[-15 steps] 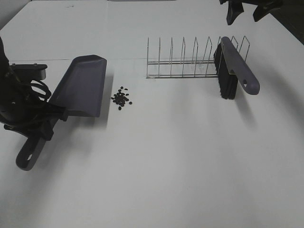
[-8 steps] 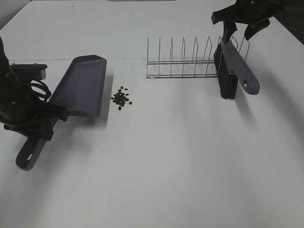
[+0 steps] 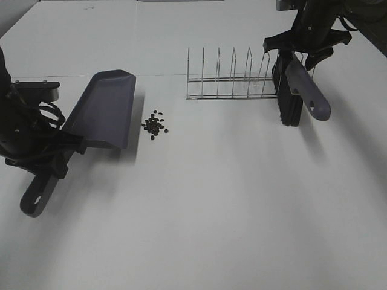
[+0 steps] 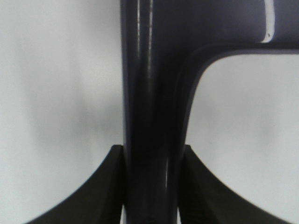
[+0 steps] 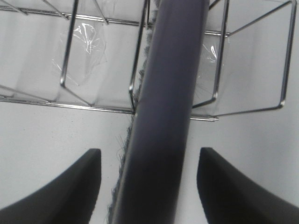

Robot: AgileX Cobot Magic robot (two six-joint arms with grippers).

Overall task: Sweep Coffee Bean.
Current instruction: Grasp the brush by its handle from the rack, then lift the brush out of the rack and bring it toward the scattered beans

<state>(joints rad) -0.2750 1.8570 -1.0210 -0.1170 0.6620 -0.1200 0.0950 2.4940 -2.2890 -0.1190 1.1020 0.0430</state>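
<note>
- The right pincer (image 5: 147, 161) is standing open, its two dark jaws straddling the brush (image 5: 163, 107) handle with a gap of daylight on each side, so nothing is gripped yet.
- In the high view this right pincer (image 3: 294, 54) is hovering at about 1 o'clock, over the upper end of the brush (image 3: 297, 84), which is leaning bristles-down in the last slot of a wire rack (image 3: 233, 75).
- To do this step well, the jaws should be closing squarely on the handle's flat sides (not on the bristles or a rack wire), then lifting straight up so the brush is not dragging the rack along.
- The left pincer (image 4: 150, 158) is clamping shut on the dustpan (image 4: 154, 70) handle.
- In the high view the left pincer (image 3: 51, 158) is sitting at 9 o'clock, holding the dustpan (image 3: 106, 109) tilted with its mouth toward the beans.
- The coffee bean (image 3: 155, 124) cluster is lying on the white table (image 3: 211, 211), just at 3 o'clock of the dustpan's lip and well apart from the brush.
- No brand, label or readable writing is showing on any item.
</note>
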